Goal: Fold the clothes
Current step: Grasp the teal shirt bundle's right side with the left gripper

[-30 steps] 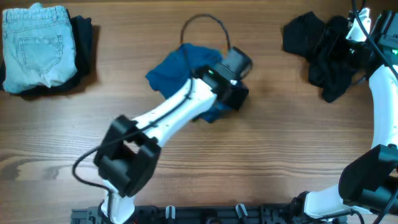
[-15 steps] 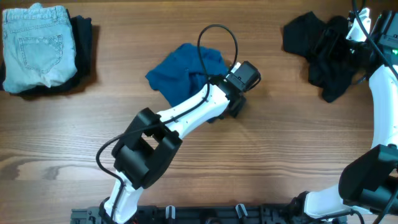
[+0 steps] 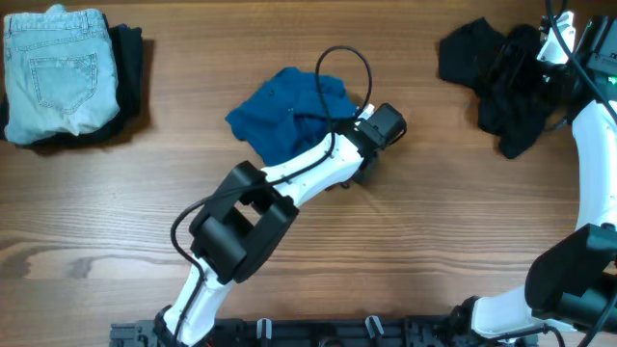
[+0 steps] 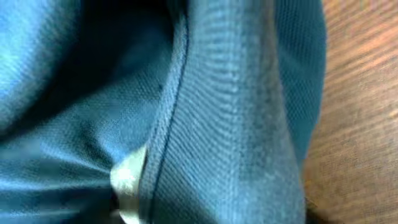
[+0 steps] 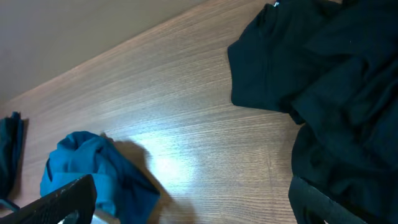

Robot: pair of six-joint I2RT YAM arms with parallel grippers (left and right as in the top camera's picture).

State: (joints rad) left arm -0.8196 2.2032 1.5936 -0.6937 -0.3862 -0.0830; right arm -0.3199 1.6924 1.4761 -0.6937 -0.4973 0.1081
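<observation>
left hand is set low at the edge of the blue garment. the garment lies crumpled on the tabletop, right under this hand and spreading off to its left. in the wrist view, cloth fills nearly everything. a stitched hem runs down the middle, with a strip of bare wood to the hand's right.

judgement: the hand sits at the hem because an edge gives a clean hold for pulling the bundle out flat. the bundle is not spread or folded yet, so this is an early step.

the left fingers are mostly hidden in both views. they stand partly open, still closing; cannot tell whether any cloth is pinched.

right hand: fingers spread fully wide, nothing between them. it hangs over the black clothes just below it, well apart from the blue garment. judgement: it is kept clear of the left arm's work, ready to take a second corner.

folded jeans lie far off to the left hand's left. they read as a finished stack.
</observation>
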